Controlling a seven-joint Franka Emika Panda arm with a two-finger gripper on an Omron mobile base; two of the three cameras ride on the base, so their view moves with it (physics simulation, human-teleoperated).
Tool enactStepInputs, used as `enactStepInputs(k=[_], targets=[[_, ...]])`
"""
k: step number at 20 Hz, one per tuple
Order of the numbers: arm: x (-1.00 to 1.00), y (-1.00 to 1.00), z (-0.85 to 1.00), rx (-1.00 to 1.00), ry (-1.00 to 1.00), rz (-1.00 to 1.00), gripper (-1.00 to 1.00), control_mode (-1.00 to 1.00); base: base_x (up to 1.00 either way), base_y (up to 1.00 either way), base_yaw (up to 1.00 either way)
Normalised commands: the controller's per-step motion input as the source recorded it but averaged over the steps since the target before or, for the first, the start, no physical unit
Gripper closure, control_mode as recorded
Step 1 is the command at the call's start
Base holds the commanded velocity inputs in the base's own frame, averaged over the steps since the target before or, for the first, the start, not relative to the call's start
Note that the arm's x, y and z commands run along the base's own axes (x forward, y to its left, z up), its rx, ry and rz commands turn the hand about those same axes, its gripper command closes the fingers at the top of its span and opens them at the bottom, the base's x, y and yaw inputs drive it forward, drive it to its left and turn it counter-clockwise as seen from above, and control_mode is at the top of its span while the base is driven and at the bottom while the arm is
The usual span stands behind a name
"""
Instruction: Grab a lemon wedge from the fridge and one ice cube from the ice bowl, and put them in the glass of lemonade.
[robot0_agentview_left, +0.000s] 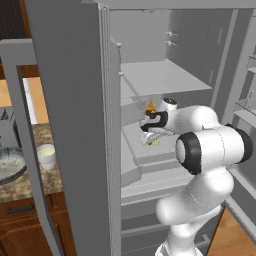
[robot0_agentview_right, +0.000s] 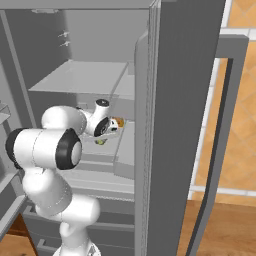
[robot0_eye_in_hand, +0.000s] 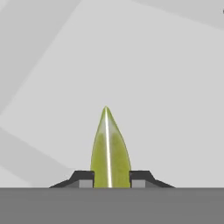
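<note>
— One arm, elbow bent, reached into the open fridge over a middle shelf?
— Yes. Its gripper was clenched on the lemon wedge, pinched upright between both fingertips.

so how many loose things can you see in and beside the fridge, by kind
lemon wedge: 1, between the gripper fingertips
orange-yellow bottle: 1
glass of lemonade: 1
ice bowl: 1
total: 4
</note>
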Motion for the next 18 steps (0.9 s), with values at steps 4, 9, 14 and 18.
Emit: enactStepInputs(k=[4,9,14,18], targets=[[-1.00,0.00,0.36,0.06,0.00,-0.23,1.00,-1.00,0.00,0.00,0.00],[-0.94,0.00,0.88,0.01,0.00,-0.22,1.00,-1.00,0.00,0.00,0.00],[-0.94,0.00,1.00,0.00,0.00,-0.17,1.00,-1.00,0.00,0.00,0.00],[-0.94,0.00,1.00,-0.07,0.00,-0.07,1.00,-1.00,0.00,0.00,0.00]])
